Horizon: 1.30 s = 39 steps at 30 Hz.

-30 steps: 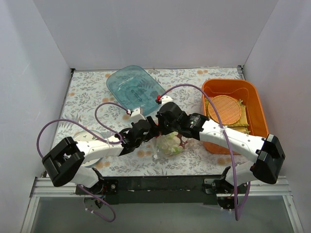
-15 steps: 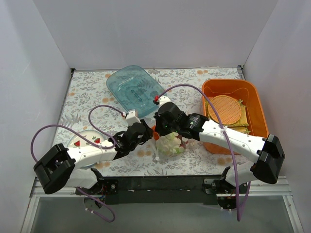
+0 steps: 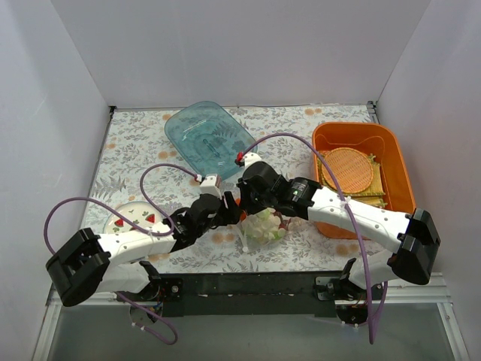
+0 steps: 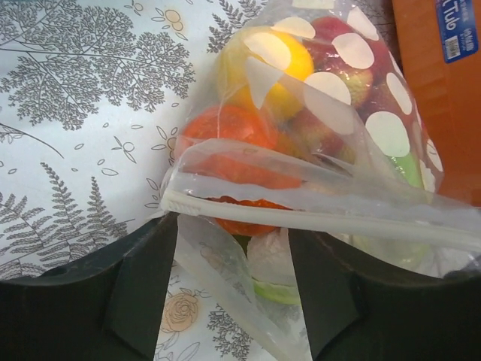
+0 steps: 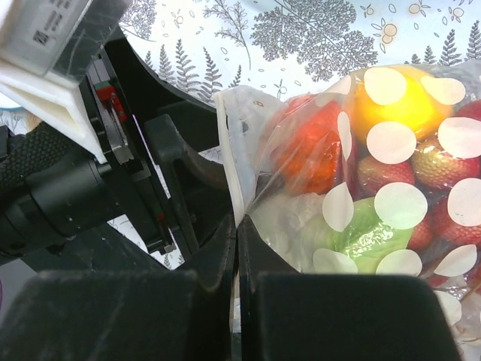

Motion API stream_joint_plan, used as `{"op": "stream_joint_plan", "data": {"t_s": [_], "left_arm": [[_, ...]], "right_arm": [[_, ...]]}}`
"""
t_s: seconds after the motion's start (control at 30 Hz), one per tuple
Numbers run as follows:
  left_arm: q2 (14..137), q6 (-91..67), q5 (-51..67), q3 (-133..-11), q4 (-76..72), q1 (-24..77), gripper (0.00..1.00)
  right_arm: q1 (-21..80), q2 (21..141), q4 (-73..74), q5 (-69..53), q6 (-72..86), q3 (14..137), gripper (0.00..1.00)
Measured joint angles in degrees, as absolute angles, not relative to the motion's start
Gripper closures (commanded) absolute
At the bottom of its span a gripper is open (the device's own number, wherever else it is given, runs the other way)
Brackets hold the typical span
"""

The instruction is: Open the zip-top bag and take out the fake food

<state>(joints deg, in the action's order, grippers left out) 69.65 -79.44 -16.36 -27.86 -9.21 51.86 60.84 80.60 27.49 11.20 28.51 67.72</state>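
Zip-top bag [image 5: 353,203] holding fake food [image 5: 421,113]: right gripper [image 5: 236,226] pinched one lip; left gripper [image 4: 233,252] gaped around loose flap, which could slip out

My bag [image 4: 376,128], clear with white dots, lies bulging on the table [image 4: 75,83], yellow, orange and red food [image 4: 233,131] inside.

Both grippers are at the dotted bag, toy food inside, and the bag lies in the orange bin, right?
Not quite. The bag lies on the patterned tablecloth beside the orange bin, not in it; the top view shows this. The left gripper and right gripper are at it, toy food inside.
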Motion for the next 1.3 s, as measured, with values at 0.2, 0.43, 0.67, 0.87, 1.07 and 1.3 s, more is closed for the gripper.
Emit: {"op": "stream_joint_plan", "data": {"t_s": [0.2, 0.43, 0.67, 0.87, 1.07, 1.3], "left_arm": [[69.8, -86.4, -16.5, -27.9, -8.9, 52.0, 0.33], [76.9, -100.5, -23.3, -34.5, -2.0, 55.6, 0.31], [80.4, -110.1, -30.1, -39.4, 6.0, 58.0, 0.33], [82.2, -113.2, -33.2, -40.2, 5.9, 58.5, 0.34], [82.4, -113.4, -34.0, -35.7, -3.5, 58.5, 0.28], [81.8, -111.8, -34.7, -33.2, -11.6, 58.5, 0.31]], "right_arm": [[61.9, 80.4, 28.6, 11.6, 28.6, 67.7, 0.99], [61.6, 80.2, 30.4, 15.0, 28.7, 67.7, 0.99], [61.2, 80.2, 30.8, 17.7, 28.8, 67.7, 0.99], [61.2, 80.2, 30.6, 18.1, 29.2, 67.7, 0.99], [61.3, 80.1, 30.1, 17.8, 29.8, 67.6, 0.99], [62.7, 78.4, 29.7, 16.7, 30.0, 67.3, 0.51]]}}
